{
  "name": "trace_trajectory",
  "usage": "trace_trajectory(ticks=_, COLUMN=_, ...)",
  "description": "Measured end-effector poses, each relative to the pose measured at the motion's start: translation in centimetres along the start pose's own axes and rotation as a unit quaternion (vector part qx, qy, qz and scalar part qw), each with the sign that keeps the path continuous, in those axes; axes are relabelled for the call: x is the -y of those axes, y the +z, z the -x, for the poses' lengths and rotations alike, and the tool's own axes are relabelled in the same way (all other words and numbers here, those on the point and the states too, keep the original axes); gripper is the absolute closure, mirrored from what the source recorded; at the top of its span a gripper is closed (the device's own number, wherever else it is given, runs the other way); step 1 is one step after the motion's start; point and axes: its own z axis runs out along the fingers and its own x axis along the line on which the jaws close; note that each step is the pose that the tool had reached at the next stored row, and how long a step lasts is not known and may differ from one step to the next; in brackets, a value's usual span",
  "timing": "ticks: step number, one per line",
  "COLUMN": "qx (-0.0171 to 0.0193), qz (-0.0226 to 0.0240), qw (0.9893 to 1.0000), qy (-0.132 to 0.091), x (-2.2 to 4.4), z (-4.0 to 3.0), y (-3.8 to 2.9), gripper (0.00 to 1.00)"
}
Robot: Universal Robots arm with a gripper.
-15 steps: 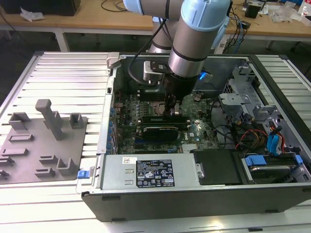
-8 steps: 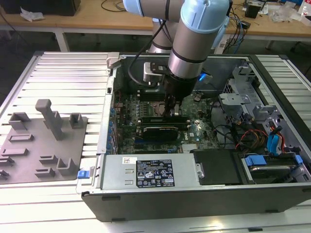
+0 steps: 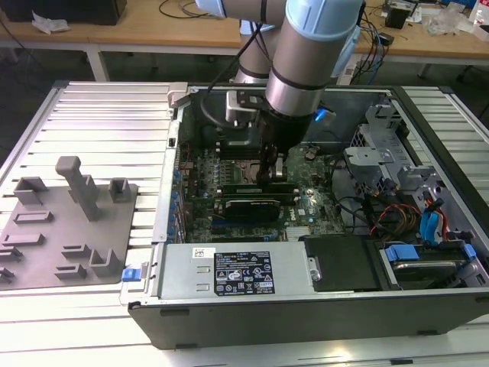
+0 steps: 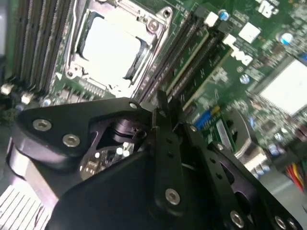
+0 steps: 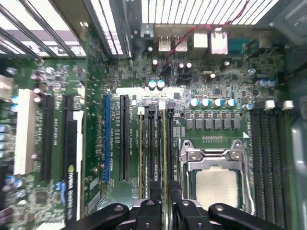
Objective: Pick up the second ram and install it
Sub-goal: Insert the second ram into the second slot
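You are looking at an open computer case [image 3: 229, 302] lying on its side on a ribbed metal table [image 3: 99, 122], with the motherboard [image 3: 306, 202] facing up inside it. Take the processor socket [image 5: 216, 177] on that board as your landmark. The case walls ring the board on all sides, so the only open approach is from above. To the exterior view's left of the case, well apart from the socket, a grey plastic tray [image 3: 69, 229] with moulded blocks sits on the table. To the exterior view's right of the socket, drive cages and loose cables [image 3: 397, 214] crowd the case, leaving little room there.

The robot arm [image 3: 306, 69] reaches straight down into the case, and its gripper [image 3: 273, 172] sits low over the board, just beside the socket. In both wrist views the black fingers [image 4: 168, 143] stand close together over the memory sockets [image 5: 153, 143] next to the processor socket. The second ram [image 5: 170, 158] shows as a slim dark strip seen edge-on, running along those sockets and passing between the fingertips [image 5: 184, 208]. The fingers are slightly open around it. You cannot tell whether the ram is fully seated in its slot. A further bank of long sockets [image 5: 271, 158] lies on the far side of the processor socket.
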Motion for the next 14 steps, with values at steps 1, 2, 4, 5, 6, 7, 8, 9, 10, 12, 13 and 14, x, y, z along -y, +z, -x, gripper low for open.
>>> trace_trajectory(ticks=1, qx=-0.0099, qz=-0.0001, qw=1.0, qy=0.001, x=-0.15, z=0.52, y=-1.21, gripper=0.81)
trace_trajectory(ticks=2, qx=-0.0167, qz=-0.0002, qw=0.9999, qy=0.002, x=-0.26, z=0.77, y=-2.11, gripper=0.89)
trace_trajectory(ticks=4, qx=-0.0167, qz=-0.0003, qw=0.9999, qy=0.002, x=-0.25, z=0.78, y=-2.15, gripper=0.89)
trace_trajectory(ticks=5, qx=-0.0167, qz=-0.0003, qw=0.9999, qy=0.002, x=-0.26, z=0.78, y=-2.15, gripper=0.89)
trace_trajectory(ticks=6, qx=-0.0168, qz=-0.0035, qw=0.9999, qy=0.002, x=-0.27, z=0.78, y=-2.16, gripper=0.89)
trace_trajectory(ticks=7, qx=-0.0166, qz=-0.019, qw=0.9997, qy=0.002, x=-0.26, z=0.78, y=-2.15, gripper=0.89)
trace_trajectory(ticks=8, qx=-0.0165, qz=-0.0257, qw=0.9995, qy=0.002, x=-0.26, z=0.78, y=-2.14, gripper=0.89)
trace_trajectory(ticks=9, qx=-0.0163, qz=-0.0352, qw=0.9992, qy=0.002, x=-0.26, z=0.78, y=-2.13, gripper=0.89)
trace_trajectory(ticks=10, qx=-0.0162, qz=-0.0386, qw=0.9991, qy=0.002, x=-0.25, z=0.78, y=-2.12, gripper=0.89)
trace_trajectory(ticks=12, qx=-0.0163, qz=-0.0389, qw=0.9991, qy=0.002, x=-0.26, z=0.78, y=-2.13, gripper=0.89)
trace_trajectory(ticks=13, qx=-0.0163, qz=-0.0391, qw=0.9991, qy=0.002, x=-0.26, z=0.78, y=-2.13, gripper=0.89)
trace_trajectory(ticks=14, qx=-0.0163, qz=-0.0392, qw=0.9991, qy=0.002, x=-0.26, z=0.78, y=-2.13, gripper=0.89)
